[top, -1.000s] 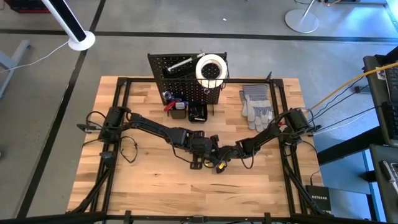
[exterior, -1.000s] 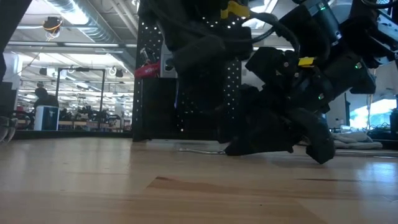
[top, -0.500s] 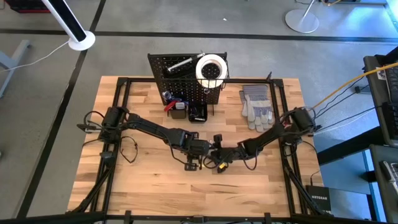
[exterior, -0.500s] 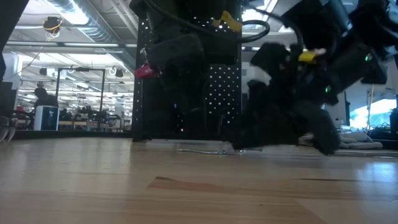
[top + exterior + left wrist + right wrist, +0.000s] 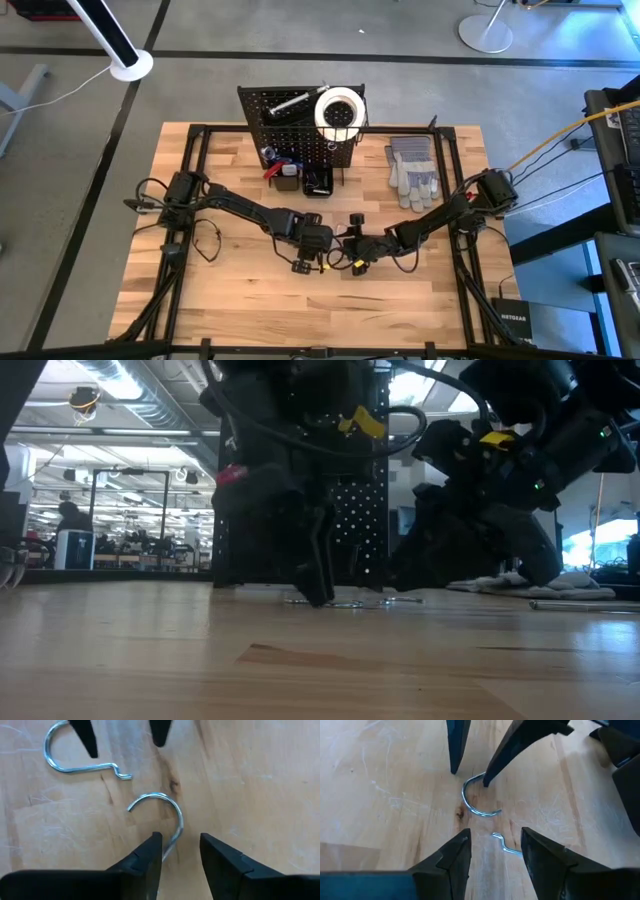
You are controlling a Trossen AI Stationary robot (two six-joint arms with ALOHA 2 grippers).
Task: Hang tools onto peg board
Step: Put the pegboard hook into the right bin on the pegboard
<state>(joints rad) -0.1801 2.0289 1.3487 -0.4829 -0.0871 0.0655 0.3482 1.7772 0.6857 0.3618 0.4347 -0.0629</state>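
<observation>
I see two thin wire hooks (image 5: 161, 822) flat on the table (image 5: 230, 300). Left gripper (image 5: 180, 851) open astride one shank; right gripper (image 5: 492, 851) open. Light, stiff, slippery: pinch the shank.

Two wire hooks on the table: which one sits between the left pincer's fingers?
The plain curved hook, its shank running between the left pincer fingers. The other hook, with the kinked end, lies farther off.

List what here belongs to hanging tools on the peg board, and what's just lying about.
Job: upright black perforated peg board; white tape roll at its top; two bent silver wire hooks on the wooden table.
Lying about: grey work gloves beside the board.
</observation>
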